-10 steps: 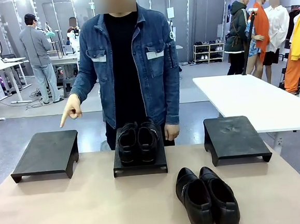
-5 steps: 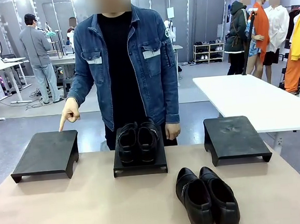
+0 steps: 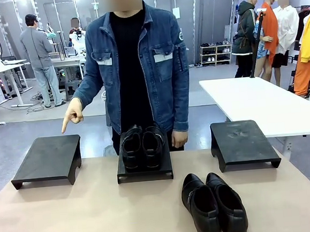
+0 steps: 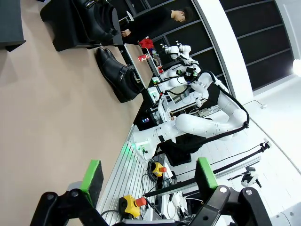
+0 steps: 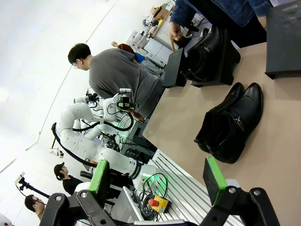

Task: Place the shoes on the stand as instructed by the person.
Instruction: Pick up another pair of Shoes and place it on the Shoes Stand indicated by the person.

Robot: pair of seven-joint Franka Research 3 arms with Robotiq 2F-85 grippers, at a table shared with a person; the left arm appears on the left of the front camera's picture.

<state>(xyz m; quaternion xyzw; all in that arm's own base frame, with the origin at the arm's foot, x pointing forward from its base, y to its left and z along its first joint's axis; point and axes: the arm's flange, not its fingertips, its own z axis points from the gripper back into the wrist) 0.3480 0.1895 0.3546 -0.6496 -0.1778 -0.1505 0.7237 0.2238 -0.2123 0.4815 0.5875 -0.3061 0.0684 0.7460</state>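
About half done, at a guess. First pair (image 3: pixel 142 147) already up on the middle stand (image 3: pixel 145 175), at 12 o'clock on the table (image 3: pixel 72 219) in the front view. Loose pair (image 3: pixel 213 204) down on the bare table at 5 o'clock, side by side and touching, well apart from both grippers. Left stand (image 3: pixel 46 159) at 10 o'clock and right stand (image 3: pixel 243 141) at 2 o'clock, both bare.

Left to do, most likely: lift the loose pair and set it on the left stand. Judged so from the person (image 3: pixel 140 63) at the far side, one hand (image 3: pixel 73 114) above that stand's far edge, forefinger aimed down at it.

Loose pair lying with long axis from 5 to 11 o'clock, toes away toward 11, heels and dark openings toward the robot. First pair set along 12 to 6, toes apparently toward 12; hard to be sure.

Left gripper (image 4: pixel 149 175) spread wide, nothing between the pads, off beyond the near table edge. Right gripper (image 5: pixel 156 179) likewise spread and empty, looking across at the loose pair.

Probably wanted next: a grasp at a shoe's collar. Glossy leather, so some risk of slipping.
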